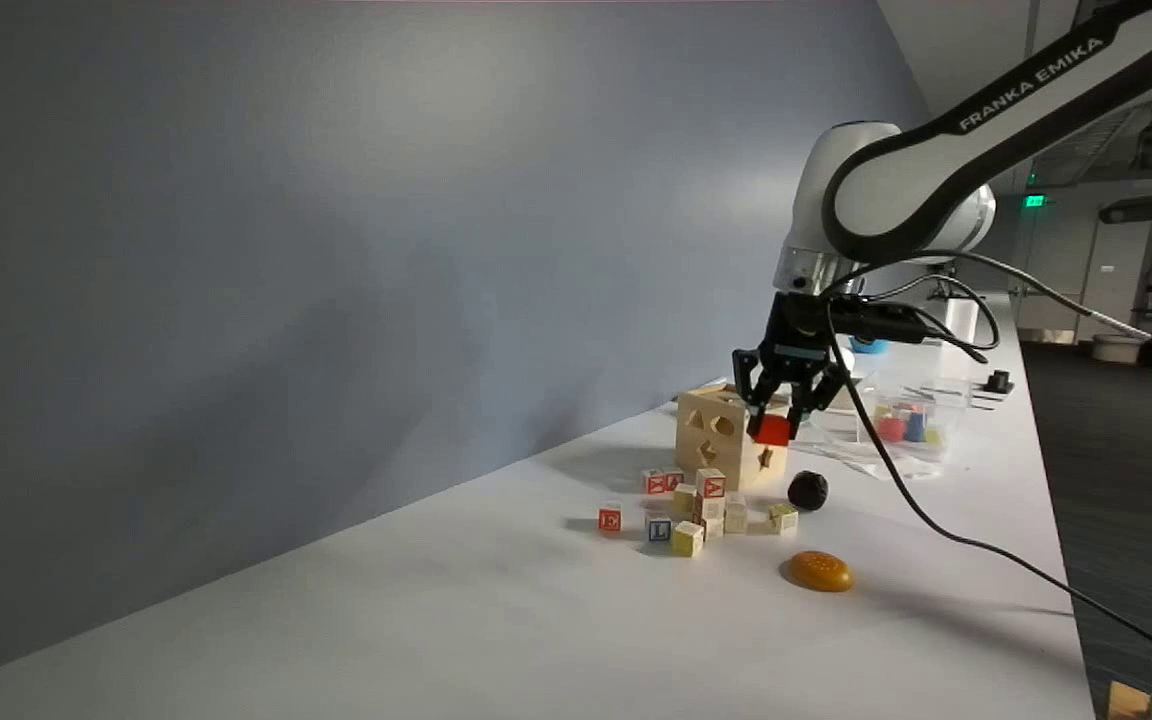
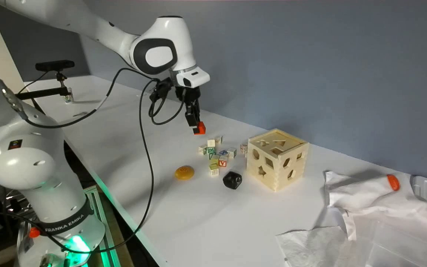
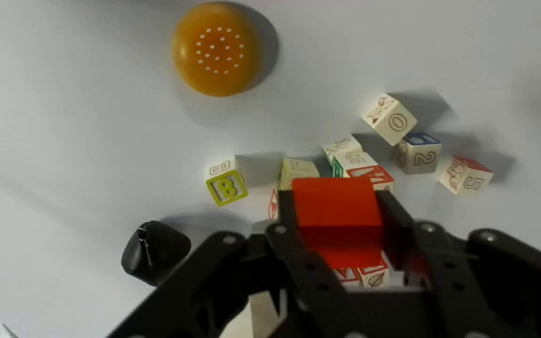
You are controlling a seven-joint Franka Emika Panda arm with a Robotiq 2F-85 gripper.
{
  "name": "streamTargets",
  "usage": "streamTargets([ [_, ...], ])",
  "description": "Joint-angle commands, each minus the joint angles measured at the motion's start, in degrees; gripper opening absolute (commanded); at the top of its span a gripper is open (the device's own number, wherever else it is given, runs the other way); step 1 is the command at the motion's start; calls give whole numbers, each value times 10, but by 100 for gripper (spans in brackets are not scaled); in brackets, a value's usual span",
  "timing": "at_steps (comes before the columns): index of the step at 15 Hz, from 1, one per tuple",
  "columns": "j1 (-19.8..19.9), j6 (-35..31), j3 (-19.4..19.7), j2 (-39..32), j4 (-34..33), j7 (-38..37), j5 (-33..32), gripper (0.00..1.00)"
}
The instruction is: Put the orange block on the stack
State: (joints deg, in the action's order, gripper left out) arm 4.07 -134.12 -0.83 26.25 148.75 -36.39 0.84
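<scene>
Above the table (image 1: 456, 620), the gripper (image 3: 337, 205) pinches the orange block (image 1: 773, 431) from 2 sides, apart from everything below. Let go off-centre over the piled lettered blocks (image 1: 711, 484), it could topple them, their top being narrow; over the wooden cube (image 2: 277, 167), should that be the goal, it might catch in its pierced top.

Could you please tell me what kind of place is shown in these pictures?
Probably a robotics lab, though I cannot be certain: there is a robot arm marked FRANKA EMIKA, what looks like a mounted camera, and, farther back, a lit green sign, apparently for an exit.
</scene>
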Motion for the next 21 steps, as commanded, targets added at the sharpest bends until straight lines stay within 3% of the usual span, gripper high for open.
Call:
streamTargets([
  [1, 13, 2, -13, 0, -2, 9, 9, 44],
  [3, 13, 2, -13, 0, -2, 12, 9, 44],
  [4, 18, 8, -9, -1, 3, 17, 2, 19],
  [16, -4, -96, -54, -105, -28, 19, -2, 19],
  [21, -4, -100, -53, -131, -54, 11, -4, 19],
])
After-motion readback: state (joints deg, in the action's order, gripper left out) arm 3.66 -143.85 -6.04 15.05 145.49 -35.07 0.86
